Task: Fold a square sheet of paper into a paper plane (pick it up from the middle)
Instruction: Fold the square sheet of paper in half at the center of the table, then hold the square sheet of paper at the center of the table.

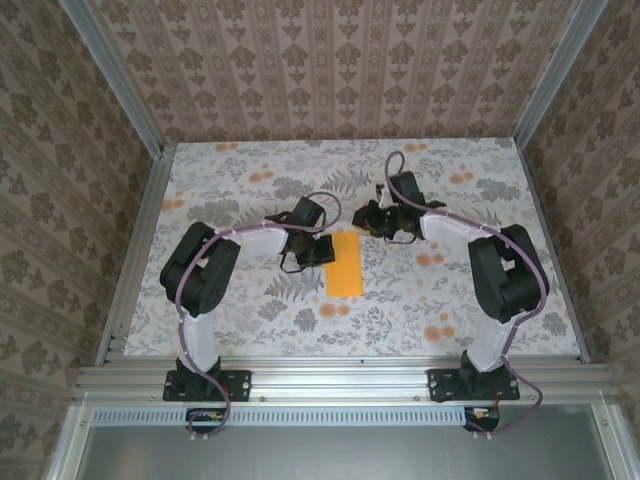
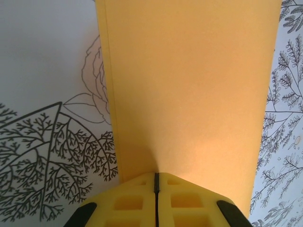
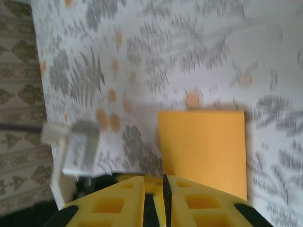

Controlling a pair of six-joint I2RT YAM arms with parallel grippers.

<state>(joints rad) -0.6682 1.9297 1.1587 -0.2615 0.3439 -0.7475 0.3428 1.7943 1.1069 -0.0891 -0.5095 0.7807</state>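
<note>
Left aluminium rail (image 1: pixel 135 250) bounds the table (image 1: pixel 240 185), which is covered in matte printed cloth with grey ferns and small orange flowers. There's a narrow open strip between that rail and the left arm (image 1: pixel 200 270), black elbow bulging outward. Left gripper (image 1: pixel 323 251) sits at the left long edge of the orange sheet (image 1: pixel 343 265). In the left wrist view its yellow ribbed fingers (image 2: pixel 128 203) are pressed together with only a thin dark seam between them. The tips meet the sheet's near edge, where a faint shadow puckers in. Can't tell if the paper is nipped or just touched. Sheet lies mid-table as a narrow rectangle, not a square – thin, plain, matte, straight crisp edges. A second layer line runs along its left side in the left wrist view, so it's doubled over. Open cloth from its near end down to the front rail (image 1: pixel 340 372). Right gripper (image 1: pixel 365 224) is near the sheet's far right corner. In the right wrist view its yellow fingers (image 3: pixel 113 203) stand a narrow slit apart – nothing clearly in the slit, and the sheet's near edge is hidden behind them. Right arm (image 1: pixel 505 270) stands close to the right rail (image 1: pixel 552 250), so there's less room there. Open cloth beyond both grippers up to the patterned wallpaper (image 1: pixel 330 70).
</note>
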